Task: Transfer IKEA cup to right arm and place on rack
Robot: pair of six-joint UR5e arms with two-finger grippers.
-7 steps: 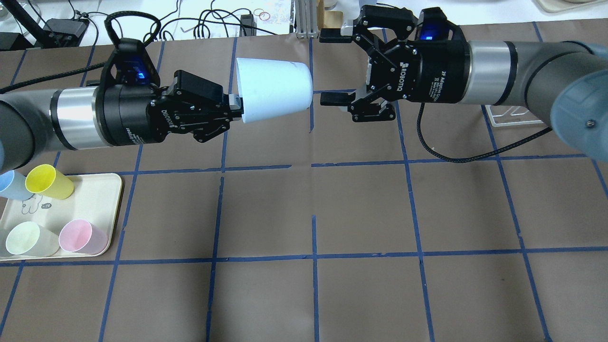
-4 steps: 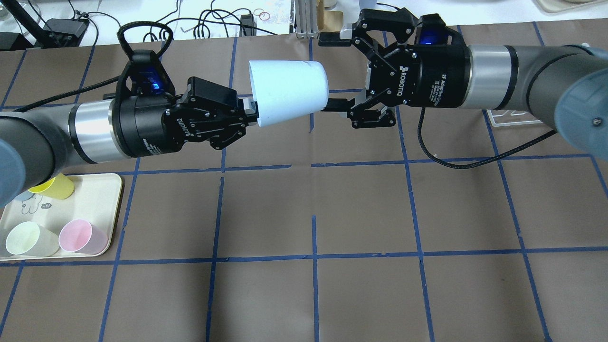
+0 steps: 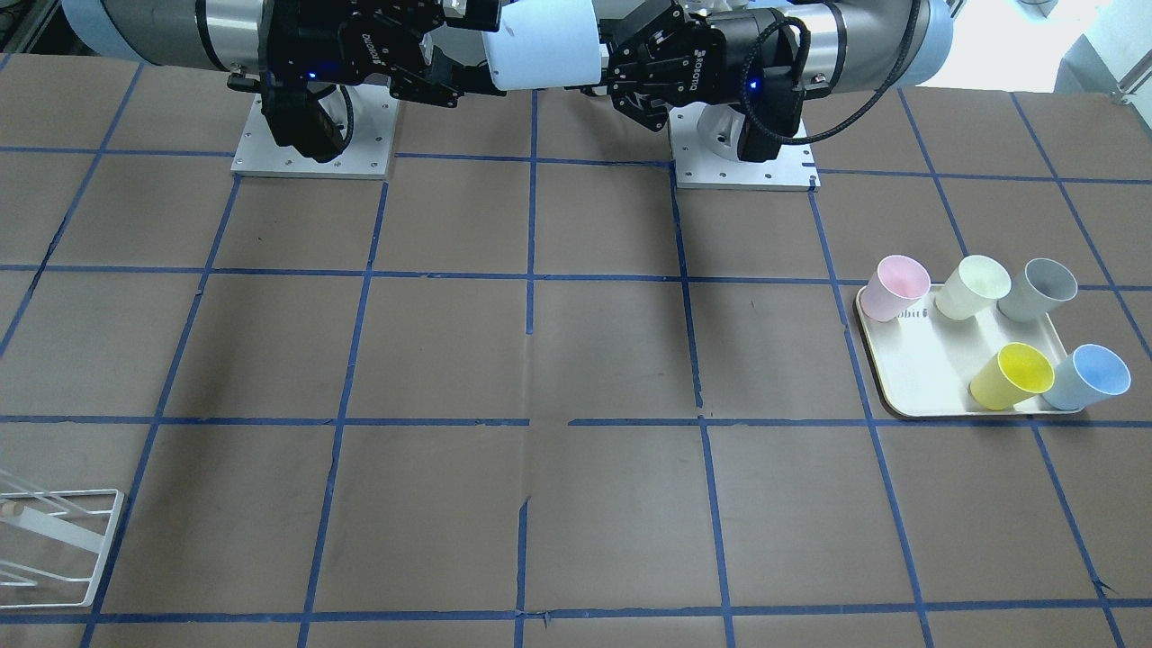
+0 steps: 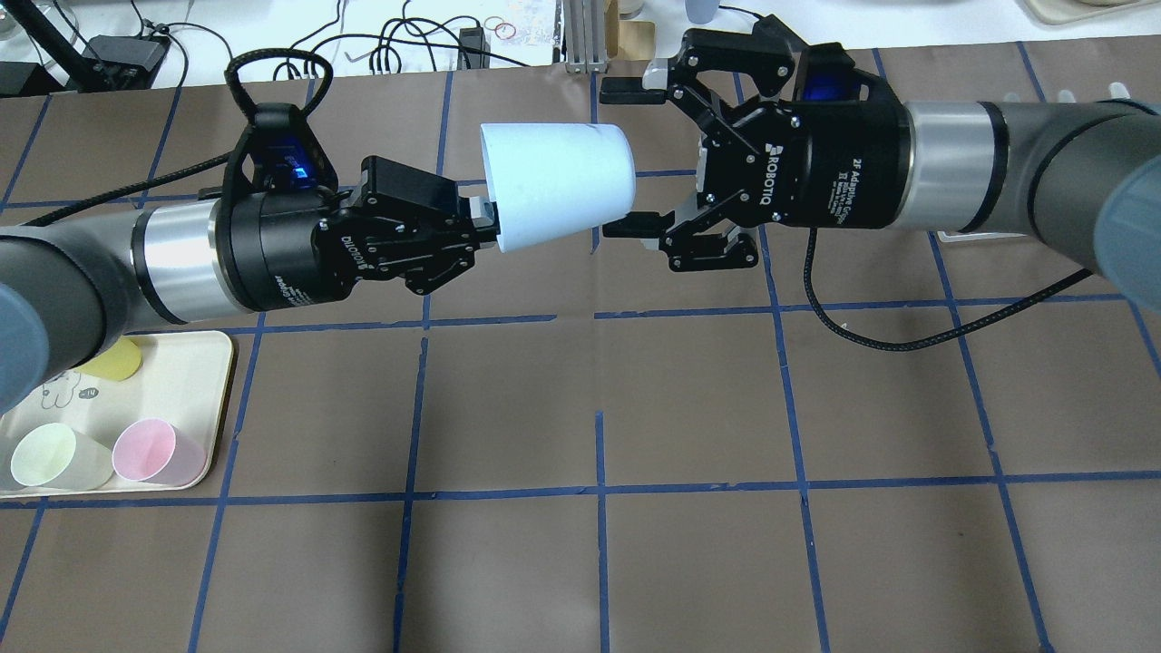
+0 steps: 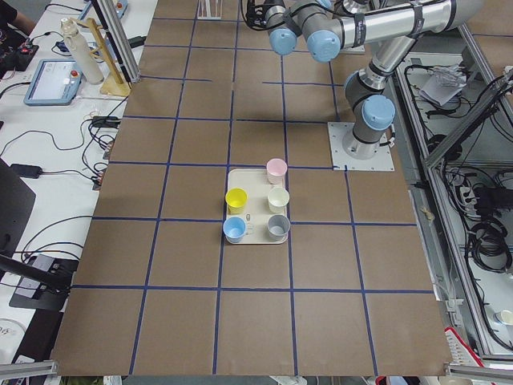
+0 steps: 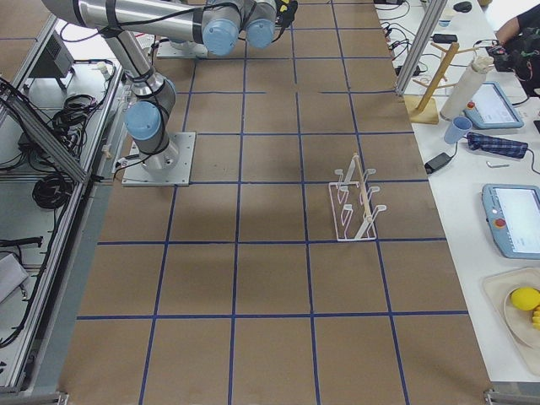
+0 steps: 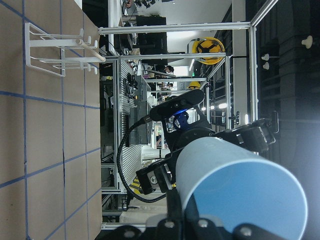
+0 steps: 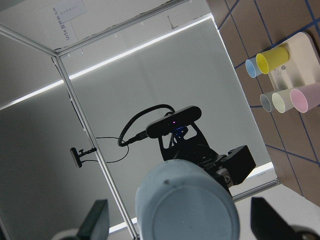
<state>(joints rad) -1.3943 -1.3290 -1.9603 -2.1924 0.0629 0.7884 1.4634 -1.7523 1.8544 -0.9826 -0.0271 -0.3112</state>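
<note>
The IKEA cup (image 4: 555, 184) is being held sideways above the worktop (image 4: 599, 544) by the left claw (image 4: 485, 222) at its rim, its base being straddled by the right claw (image 4: 624, 156); tray (image 3: 909, 360) at the left, rack (image 6: 363, 201) at the right.

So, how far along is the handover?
Done: the left gripper holds the IKEA cup by its rim, mid-air. In hand: the right gripper is open, straddling the cup's base, not yet closed. Remaining: grasp, release, carry to the rack.
</note>
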